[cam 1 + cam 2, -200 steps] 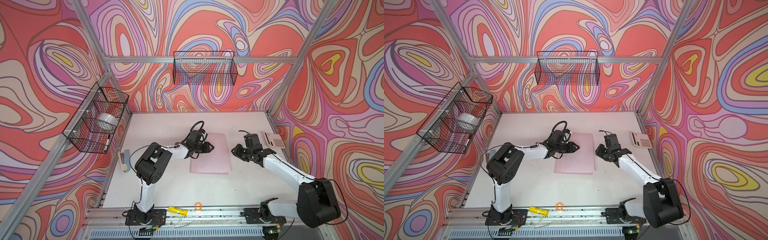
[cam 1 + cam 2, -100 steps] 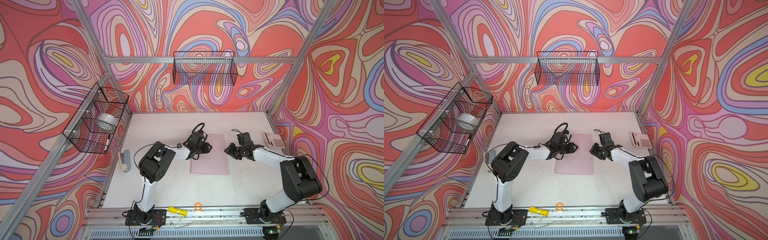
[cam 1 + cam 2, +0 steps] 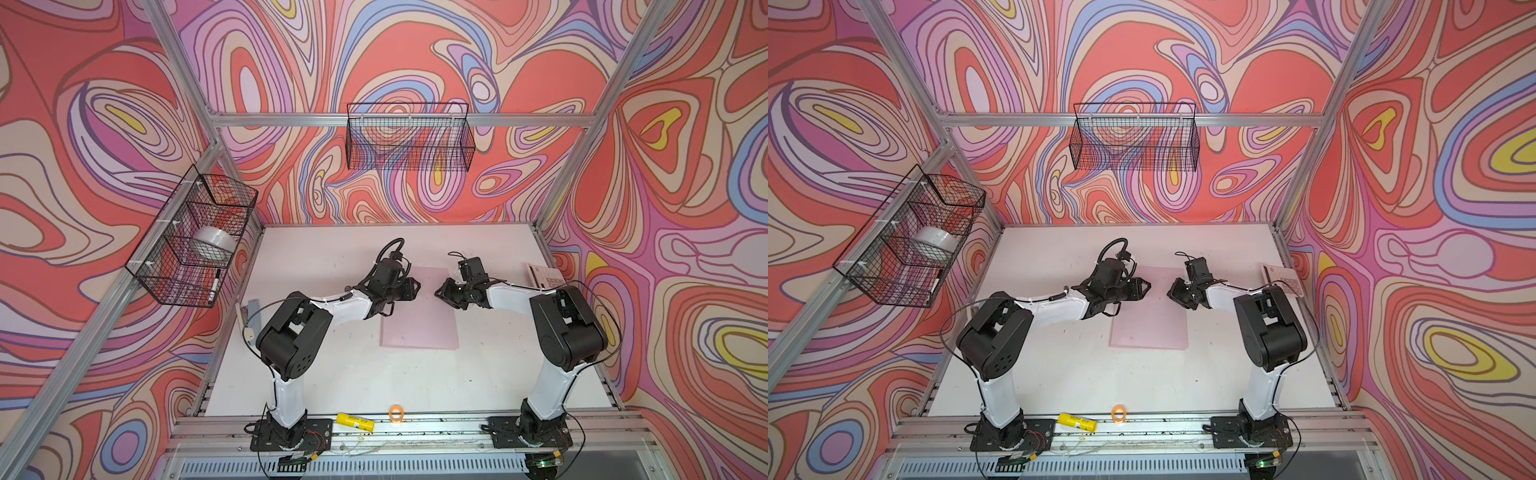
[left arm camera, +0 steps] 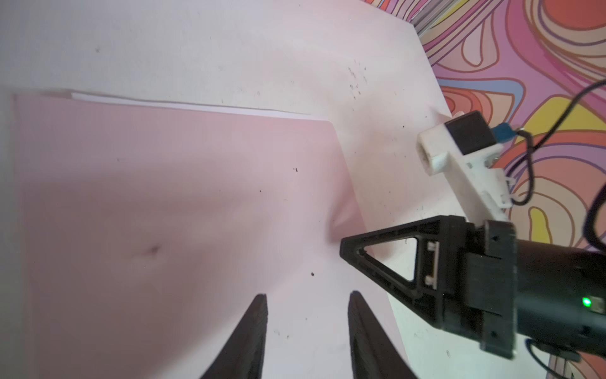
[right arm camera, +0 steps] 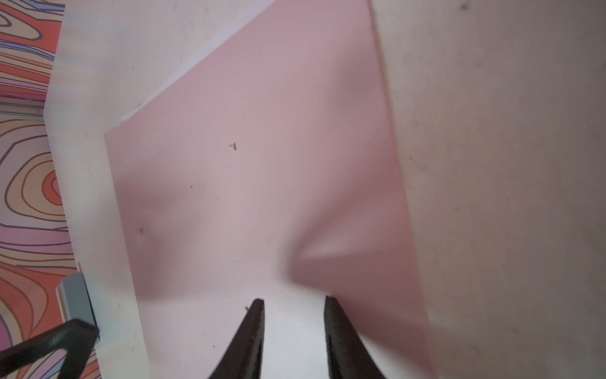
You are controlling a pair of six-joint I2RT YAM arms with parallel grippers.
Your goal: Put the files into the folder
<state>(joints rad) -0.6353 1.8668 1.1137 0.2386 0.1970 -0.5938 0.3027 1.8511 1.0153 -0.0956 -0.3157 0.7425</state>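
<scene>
You get only a white sliver of the files (image 4: 196,107) beyond the folder (image 4: 164,213). The left gripper (image 3: 415,287) hides its corner.

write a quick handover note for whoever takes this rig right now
Left hand: open, empty, over the left part of the folder.
Right hand: open, empty, tips at the folder's right edge.
Folder: closed, flat, mid-table.
Files: only a thin white edge shows along one folder edge.
Done: files look tucked in and the cover shut; inside or beneath cannot be told.
Left: check that the sheets sit fully in, then draw both hands clear.
</scene>
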